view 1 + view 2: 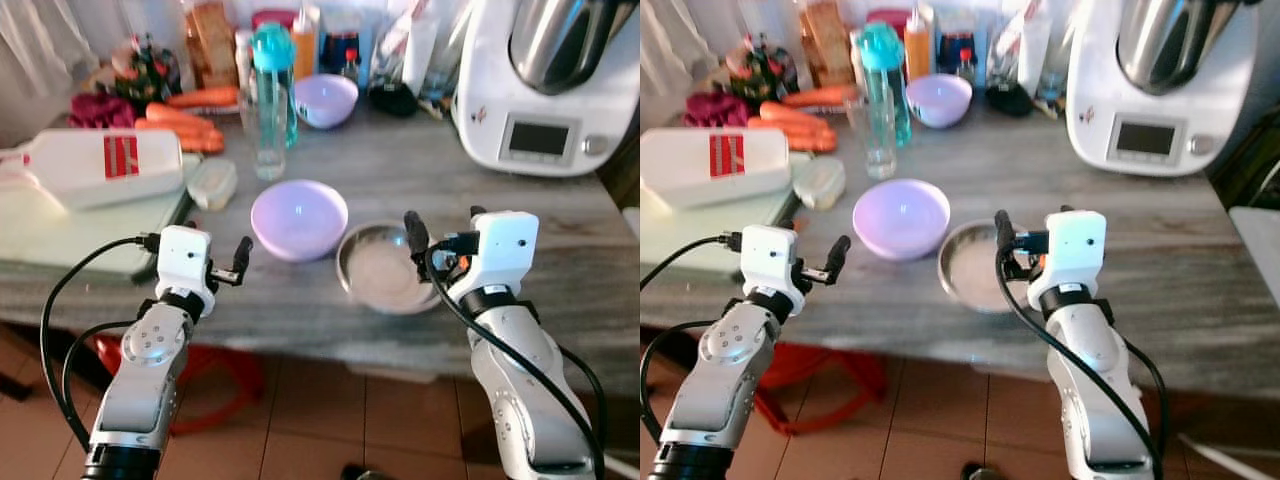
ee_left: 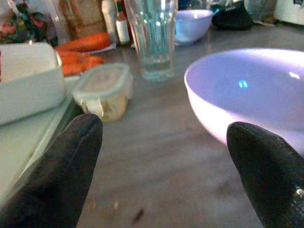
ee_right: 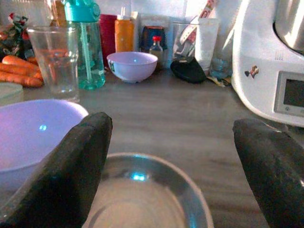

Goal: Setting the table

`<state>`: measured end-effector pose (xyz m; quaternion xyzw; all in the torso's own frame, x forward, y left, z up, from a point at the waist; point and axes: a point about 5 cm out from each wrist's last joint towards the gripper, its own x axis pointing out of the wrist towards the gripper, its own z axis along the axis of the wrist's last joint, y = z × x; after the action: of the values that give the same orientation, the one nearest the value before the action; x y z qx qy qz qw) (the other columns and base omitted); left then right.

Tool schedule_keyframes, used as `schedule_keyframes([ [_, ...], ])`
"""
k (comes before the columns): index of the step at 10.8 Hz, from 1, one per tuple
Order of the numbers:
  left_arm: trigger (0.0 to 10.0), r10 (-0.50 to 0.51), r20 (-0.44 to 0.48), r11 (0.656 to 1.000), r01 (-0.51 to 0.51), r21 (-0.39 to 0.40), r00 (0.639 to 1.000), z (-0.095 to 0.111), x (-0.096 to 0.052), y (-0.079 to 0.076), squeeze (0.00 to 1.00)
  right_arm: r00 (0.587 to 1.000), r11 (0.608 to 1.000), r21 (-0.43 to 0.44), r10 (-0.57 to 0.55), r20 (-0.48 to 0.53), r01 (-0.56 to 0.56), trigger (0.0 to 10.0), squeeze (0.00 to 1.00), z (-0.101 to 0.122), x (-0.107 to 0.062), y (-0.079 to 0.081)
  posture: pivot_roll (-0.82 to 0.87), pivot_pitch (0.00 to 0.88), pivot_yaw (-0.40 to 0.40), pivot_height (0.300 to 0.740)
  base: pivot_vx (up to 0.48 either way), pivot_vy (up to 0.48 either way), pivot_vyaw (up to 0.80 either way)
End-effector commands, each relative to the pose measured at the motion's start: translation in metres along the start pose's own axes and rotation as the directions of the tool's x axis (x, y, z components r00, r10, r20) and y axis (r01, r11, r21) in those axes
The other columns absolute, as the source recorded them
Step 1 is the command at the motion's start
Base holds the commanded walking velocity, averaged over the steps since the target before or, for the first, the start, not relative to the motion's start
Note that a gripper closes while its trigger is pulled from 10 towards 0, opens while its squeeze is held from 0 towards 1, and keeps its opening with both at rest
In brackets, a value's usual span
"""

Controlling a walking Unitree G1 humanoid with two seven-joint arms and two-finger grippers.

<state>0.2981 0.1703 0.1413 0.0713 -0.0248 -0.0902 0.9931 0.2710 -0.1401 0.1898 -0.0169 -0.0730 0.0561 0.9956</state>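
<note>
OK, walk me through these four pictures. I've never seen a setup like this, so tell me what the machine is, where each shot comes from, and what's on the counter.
This is a humanoid robot with two silver arms, each ending in a hand of two black fingers. The two wide pictures come from the cameras in its head, looking down at a grey counter. The two close-ups come from cameras on its wrists, looking out between the fingers.

The left hand is open and empty, beside a lilac bowl. The right hand is open and empty too, over the near rim of a steel bowl.

Further back stand a drinking glass, a teal bottle, a second lilac bowl, carrots and a white kitchen machine. A small lidded container sits to the left.
</note>
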Motion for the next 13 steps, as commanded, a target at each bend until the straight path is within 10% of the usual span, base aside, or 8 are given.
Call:
schedule_keyframes([
  [1,10.0,0.004,0.001,1.0,-0.004,0.026,1.0,0.003,-0.002,0.004,0.0,1.0,1.0,0.0,-0.007,0.008,0.007,10.0,0.0,0.001,0.001,0.0,0.0,0.092,0.004,0.74,-0.289,0.0,0.0],
  [13,10.0,-0.059,-0.015,0.998,0.06,0.021,0.998,-0.003,0.003,-0.01,0.0,0.996,0.996,0.008,-0.085,-0.027,0.086,10.0,0.0,-0.012,-0.003,-0.004,-0.01,0.06,0.006,0.74,-0.387,0.0,0.0],
])
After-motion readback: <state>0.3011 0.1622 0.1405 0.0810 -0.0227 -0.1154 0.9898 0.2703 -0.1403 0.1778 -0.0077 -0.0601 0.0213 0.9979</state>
